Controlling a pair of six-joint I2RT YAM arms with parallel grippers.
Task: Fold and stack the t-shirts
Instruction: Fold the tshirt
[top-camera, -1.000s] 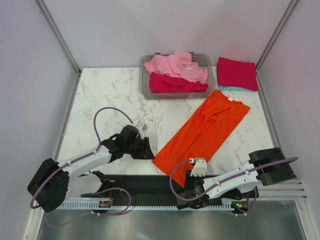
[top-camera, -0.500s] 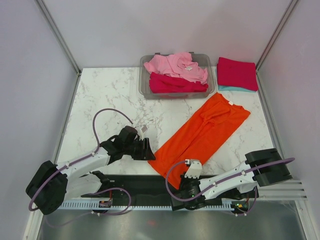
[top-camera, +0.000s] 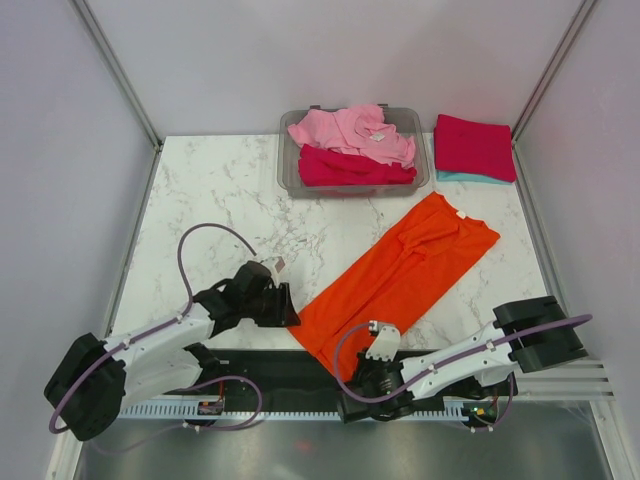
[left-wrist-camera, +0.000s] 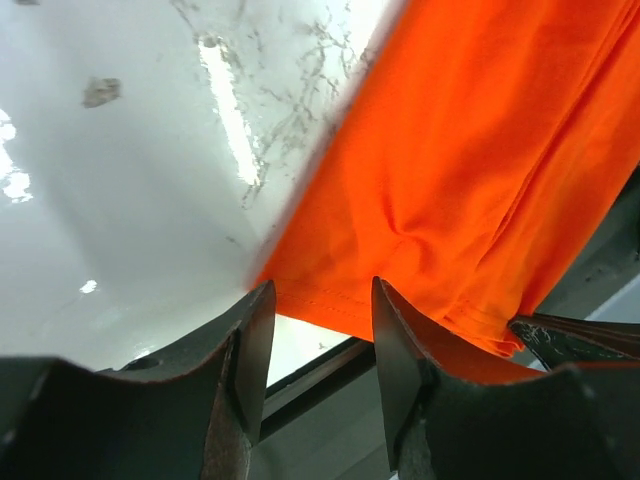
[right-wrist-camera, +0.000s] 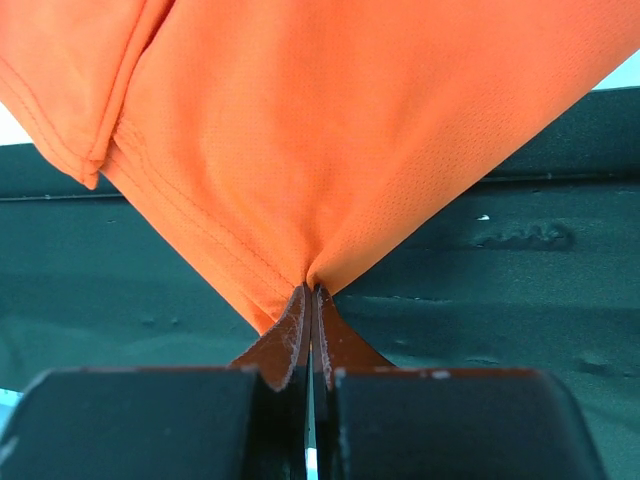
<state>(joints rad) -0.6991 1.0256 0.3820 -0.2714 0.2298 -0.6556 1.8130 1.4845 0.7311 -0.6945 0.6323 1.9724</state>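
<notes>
A bright orange t-shirt (top-camera: 400, 275), folded lengthwise, lies diagonally across the marble table, and its near hem hangs over the black strip at the front edge. My right gripper (top-camera: 352, 378) is shut on that hem, the orange cloth (right-wrist-camera: 350, 130) pinched tight between its fingertips (right-wrist-camera: 312, 290). My left gripper (top-camera: 285, 310) is open at the hem's left corner; the orange edge (left-wrist-camera: 480, 150) lies just past its spread fingertips (left-wrist-camera: 320, 295). Pink (top-camera: 350, 130) and crimson (top-camera: 350, 168) t-shirts fill the bin. A folded crimson t-shirt (top-camera: 475, 145) rests on a teal one (top-camera: 460, 177) at the back right.
The grey see-through bin (top-camera: 290, 170) stands at the back centre. Bare marble (top-camera: 210, 200) spreads over the left half of the table. A black strip (top-camera: 270, 365) and the arm bases run along the near edge. Grey walls close in both sides.
My right gripper has shut on the orange hem and drawn it toward the near edge, so the shirt slid nearer. My left gripper moved slightly nearer, staying open.
</notes>
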